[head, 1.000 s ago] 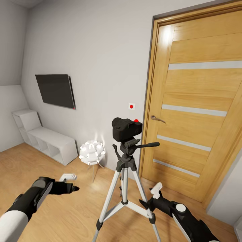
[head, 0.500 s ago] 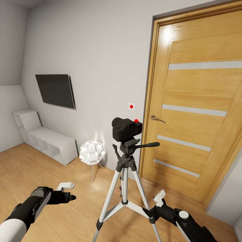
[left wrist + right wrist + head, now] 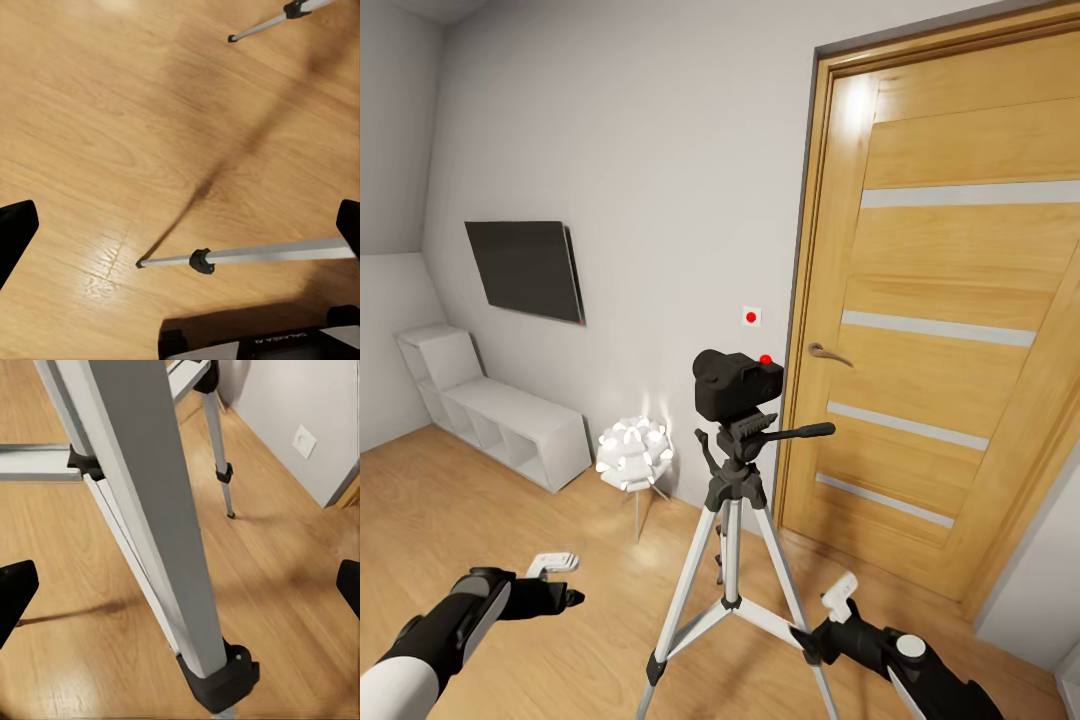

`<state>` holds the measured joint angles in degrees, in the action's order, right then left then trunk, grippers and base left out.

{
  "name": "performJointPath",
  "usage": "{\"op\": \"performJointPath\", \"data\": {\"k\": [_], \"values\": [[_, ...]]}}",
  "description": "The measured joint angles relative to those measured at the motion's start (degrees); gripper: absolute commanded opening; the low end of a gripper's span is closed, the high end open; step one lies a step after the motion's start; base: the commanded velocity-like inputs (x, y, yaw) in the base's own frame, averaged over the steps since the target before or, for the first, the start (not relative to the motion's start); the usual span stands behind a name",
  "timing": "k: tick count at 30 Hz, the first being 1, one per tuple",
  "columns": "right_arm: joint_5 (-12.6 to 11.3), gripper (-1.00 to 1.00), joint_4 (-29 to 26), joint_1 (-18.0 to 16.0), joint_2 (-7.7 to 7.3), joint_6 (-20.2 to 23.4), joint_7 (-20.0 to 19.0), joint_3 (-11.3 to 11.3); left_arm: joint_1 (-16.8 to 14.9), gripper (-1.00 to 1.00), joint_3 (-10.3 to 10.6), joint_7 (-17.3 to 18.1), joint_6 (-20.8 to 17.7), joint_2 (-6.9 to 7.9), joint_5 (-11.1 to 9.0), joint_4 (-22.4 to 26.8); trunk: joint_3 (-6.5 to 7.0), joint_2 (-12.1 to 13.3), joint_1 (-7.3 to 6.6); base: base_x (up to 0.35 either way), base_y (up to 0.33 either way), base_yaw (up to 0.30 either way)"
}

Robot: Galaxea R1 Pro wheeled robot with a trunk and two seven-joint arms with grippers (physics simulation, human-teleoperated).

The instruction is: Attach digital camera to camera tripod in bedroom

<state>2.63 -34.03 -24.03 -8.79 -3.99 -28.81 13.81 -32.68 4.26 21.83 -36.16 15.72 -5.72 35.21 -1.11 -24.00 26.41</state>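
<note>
The digital camera (image 3: pixel 737 385), a small matte-black box, sits on top of the camera tripod's black head (image 3: pixel 745 438), whose pan handle sticks out to the right. The tripod's silver legs (image 3: pixel 690 585) spread down to the wood floor. My left gripper (image 3: pixel 563 581) hangs open and empty, low and left of the legs. In the left wrist view a slim tripod leg (image 3: pixel 255 255) crosses the floor between the gripper's fingertips (image 3: pixel 15 234). My right gripper (image 3: pixel 820 618) is open and empty beside the right leg. That leg (image 3: pixel 142 502) looms close in the right wrist view.
A wooden door (image 3: pixel 950 350) with a handle (image 3: pixel 827 352) stands just right of the tripod. A white ball-shaped lamp (image 3: pixel 633 452) is behind it to the left. White cube shelves (image 3: pixel 500 420) and a dark wall screen (image 3: pixel 525 268) line the left wall.
Both arms have dropped lower and drawn back toward me, away from the camera. The camera and the tripod have not moved.
</note>
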Motion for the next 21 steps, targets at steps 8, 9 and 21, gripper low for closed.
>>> {"op": "performJointPath", "data": {"k": [8, 9, 21], "values": [[0.04, 1.00, 4.16, -0.03, -0.04, 0.07, 3.73, 0.00, -0.02, 1.00, -0.06, -0.03, 2.72, -0.34, -0.06, -4.34, 0.00, 0.00, 0.00, 0.000, 0.000, 0.000], [0.05, 1.00, 5.25, -0.02, -0.08, 0.07, 4.13, 0.05, -0.03, 1.00, -0.09, -0.04, 3.37, -0.36, -0.06, -5.37, 0.00, 0.00, 0.00, 0.000, 0.000, 0.000], [0.22, 1.00, 21.90, -0.02, -1.37, 0.43, 6.06, 0.68, 0.02, 1.00, -0.23, -0.18, 11.73, -0.80, -1.72, -18.70, -0.01, 0.00, 0.00, 0.000, 0.000, 0.000]]}}
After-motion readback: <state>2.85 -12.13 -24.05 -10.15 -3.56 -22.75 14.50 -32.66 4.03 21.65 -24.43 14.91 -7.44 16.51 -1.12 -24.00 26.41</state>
